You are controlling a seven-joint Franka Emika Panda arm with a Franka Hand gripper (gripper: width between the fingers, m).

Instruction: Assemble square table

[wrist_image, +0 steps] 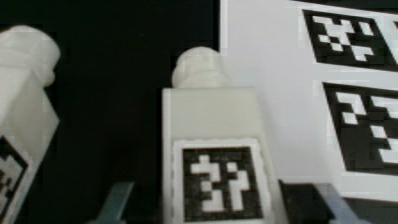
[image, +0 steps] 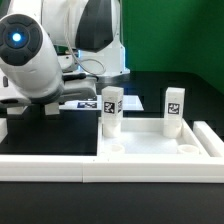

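1. White leg [wrist_image: 217, 120] sits between gripper [wrist_image: 214, 205] fingers; long axis runs straight out from the jaws.
2. Jaws flank it; most likely clamped.
3. Tabletop [image: 150, 140] lies at 5 o'clock, exterior view.

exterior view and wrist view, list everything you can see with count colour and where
tabletop: one, white, exterior view's right, on the table
legs: four, white with tags, two upright by the tabletop; wrist view shows the other two
border rail: one, white, along the near edge
marker board: one, white with black tags, behind the legs
table: one, black, under everything
arm: one, white, exterior view's left
claw: one, grey fingers, most likely closed on a leg in the wrist view
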